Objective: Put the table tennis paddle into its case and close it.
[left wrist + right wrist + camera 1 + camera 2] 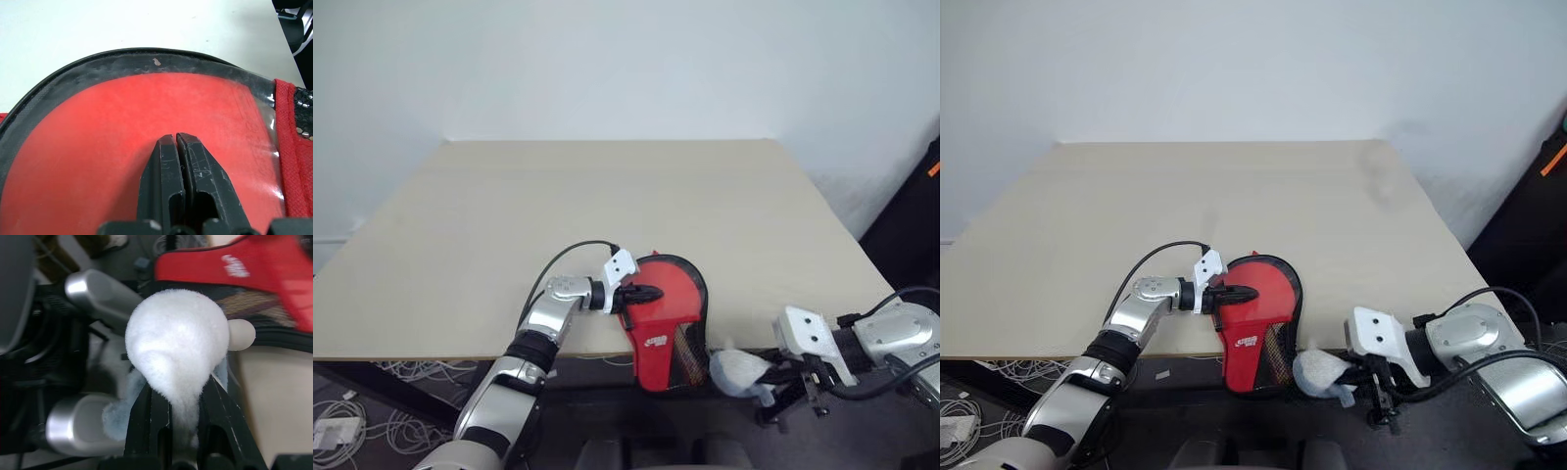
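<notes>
The red case point(673, 315) with black zipper edging lies at the table's front edge, its narrow end hanging over the edge. Through its mesh panel I see a striped wooden handle point(685, 348) of the table tennis paddle; the blade is hidden inside. My left gripper point(646, 292) is shut, its fingertips point(168, 147) resting on the case's round red face point(122, 122). My right gripper point(178, 391) hangs off the table's front edge, right of the case's narrow end. It is shut on a white fluffy pom-pom point(176, 342), also seen from the head point(1322, 372).
The beige table point(607, 196) stretches bare behind the case up to a white wall. Loose white cables point(342, 411) lie on the floor under the table's left side. A black object point(911, 235) stands beyond the table's right edge.
</notes>
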`<action>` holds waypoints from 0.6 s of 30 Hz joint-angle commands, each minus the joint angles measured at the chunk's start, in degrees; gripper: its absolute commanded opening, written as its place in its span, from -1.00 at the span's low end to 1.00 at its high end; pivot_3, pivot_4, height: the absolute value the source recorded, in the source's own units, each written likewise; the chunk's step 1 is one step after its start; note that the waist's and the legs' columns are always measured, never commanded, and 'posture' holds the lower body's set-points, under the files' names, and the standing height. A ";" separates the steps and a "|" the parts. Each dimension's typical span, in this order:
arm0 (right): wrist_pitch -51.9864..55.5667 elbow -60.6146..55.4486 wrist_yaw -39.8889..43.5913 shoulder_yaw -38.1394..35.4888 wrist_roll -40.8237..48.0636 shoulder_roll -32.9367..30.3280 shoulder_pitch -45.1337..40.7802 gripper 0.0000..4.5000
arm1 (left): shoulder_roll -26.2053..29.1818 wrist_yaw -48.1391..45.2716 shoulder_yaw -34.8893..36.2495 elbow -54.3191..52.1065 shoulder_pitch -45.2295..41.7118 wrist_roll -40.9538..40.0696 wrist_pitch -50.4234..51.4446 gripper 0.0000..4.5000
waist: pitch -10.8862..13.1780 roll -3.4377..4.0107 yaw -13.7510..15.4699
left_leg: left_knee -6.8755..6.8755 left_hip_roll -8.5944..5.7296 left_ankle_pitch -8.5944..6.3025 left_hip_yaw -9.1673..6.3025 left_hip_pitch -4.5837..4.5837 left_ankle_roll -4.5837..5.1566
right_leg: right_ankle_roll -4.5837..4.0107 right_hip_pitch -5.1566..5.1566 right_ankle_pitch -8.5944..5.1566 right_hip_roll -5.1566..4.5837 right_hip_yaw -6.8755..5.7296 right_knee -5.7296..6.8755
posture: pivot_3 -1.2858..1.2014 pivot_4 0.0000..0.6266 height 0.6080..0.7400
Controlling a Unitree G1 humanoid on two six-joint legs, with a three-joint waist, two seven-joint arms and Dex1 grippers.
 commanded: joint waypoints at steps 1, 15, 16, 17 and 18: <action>-1.68 -4.08 2.87 -2.63 3.59 -2.04 1.54 -0.90 | 1.06 0.54 -0.92 4.08 0.66 3.14 1.26 -1.00 | 0.02 -0.03 0.00 | 0.01 0.00 0.00 0.00 0.00 0.00 | 0.00 0.00 0.00 0.00 0.00 0.00 | 0.03 -1.00 1.00; 4.35 -6.29 -0.93 -0.96 10.53 0.68 -3.13 -0.22 | 0.01 1.57 -0.22 6.53 -1.42 3.31 0.81 -1.00 | 0.03 -0.30 0.03 | 0.00 0.01 -0.09 -0.03 0.00 -0.14 | 0.01 0.00 -0.01 0.00 -0.04 -0.02 | 0.03 -1.00 1.00; 4.60 -6.03 -0.95 -1.06 10.73 0.58 -3.58 -0.02 | -0.06 1.63 -0.16 6.63 -1.48 3.33 0.81 -1.00 | 0.03 -0.31 0.02 | 0.00 0.01 -0.09 -0.04 0.00 -0.13 | 0.01 0.01 -0.01 0.00 -0.05 -0.02 | 0.03 -1.00 1.00; 4.78 -5.66 -0.74 -1.34 11.06 0.36 -4.05 0.13 | -0.12 1.65 -0.11 6.73 -1.54 3.34 0.81 -1.00 | 0.03 -0.31 0.01 | 0.01 0.01 -0.09 -0.04 0.00 -0.13 | 0.01 0.00 -0.01 -0.01 -0.05 -0.02 | 0.03 -1.00 1.00; 4.88 -5.34 -0.45 -1.71 11.43 0.09 -4.39 0.28 | -0.17 1.68 -0.05 6.86 -1.60 3.35 0.78 -1.00 | 0.02 -0.31 0.01 | 0.01 0.01 -0.09 -0.03 0.00 -0.13 | 0.01 0.00 -0.01 -0.01 -0.04 -0.02 | 0.03 -1.00 1.00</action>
